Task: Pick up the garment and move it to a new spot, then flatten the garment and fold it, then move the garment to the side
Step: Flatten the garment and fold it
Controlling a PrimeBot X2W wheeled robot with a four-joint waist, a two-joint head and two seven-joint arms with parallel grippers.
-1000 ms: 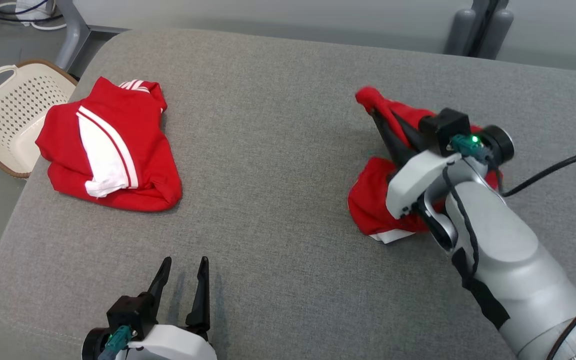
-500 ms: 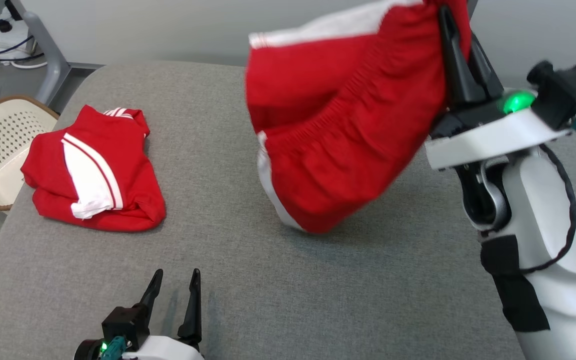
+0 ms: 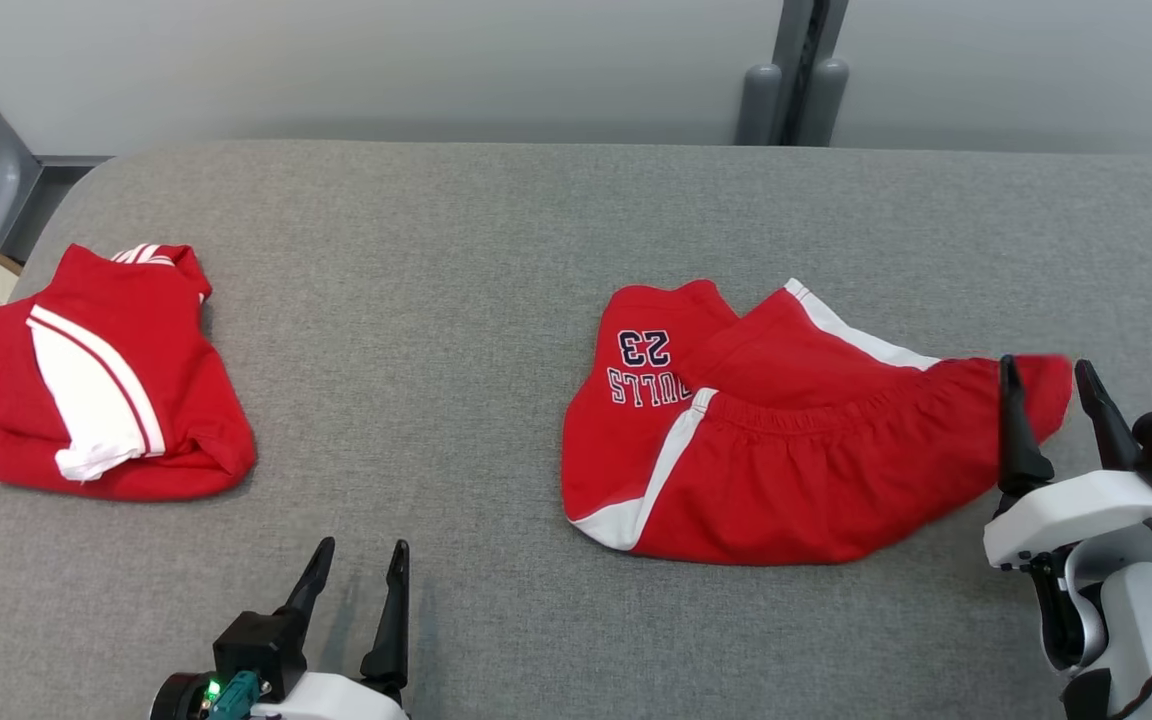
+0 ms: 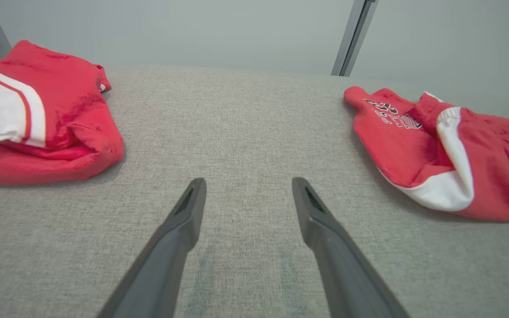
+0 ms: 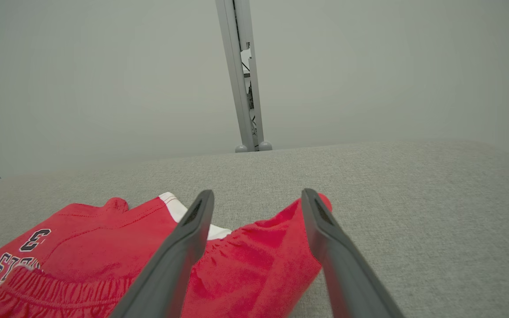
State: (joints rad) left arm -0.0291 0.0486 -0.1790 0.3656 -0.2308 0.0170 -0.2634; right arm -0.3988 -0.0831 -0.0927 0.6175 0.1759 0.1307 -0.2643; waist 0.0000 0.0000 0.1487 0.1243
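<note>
Shorts (image 3: 786, 470) rest on table (image 3: 496, 250) (right hand (image 3: 1044, 364) spread).

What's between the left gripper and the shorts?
Nothing visible. Bare grey cushion runs from the open left gripper to the white-trimmed corner of the shorts. The folded red garment lies off to the other side, out of the path.

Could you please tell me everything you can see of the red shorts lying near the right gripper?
The red shorts look like soft jersey knit, with white side stripes, a gathered elastic waistband and dark lettering with the number 23 on one leg, upside down in the head view. They lie loosely spread, wrinkled and partly folded over themselves, on the grey padded surface. One waistband corner sits between the open fingers of the right gripper, unclamped.
</note>
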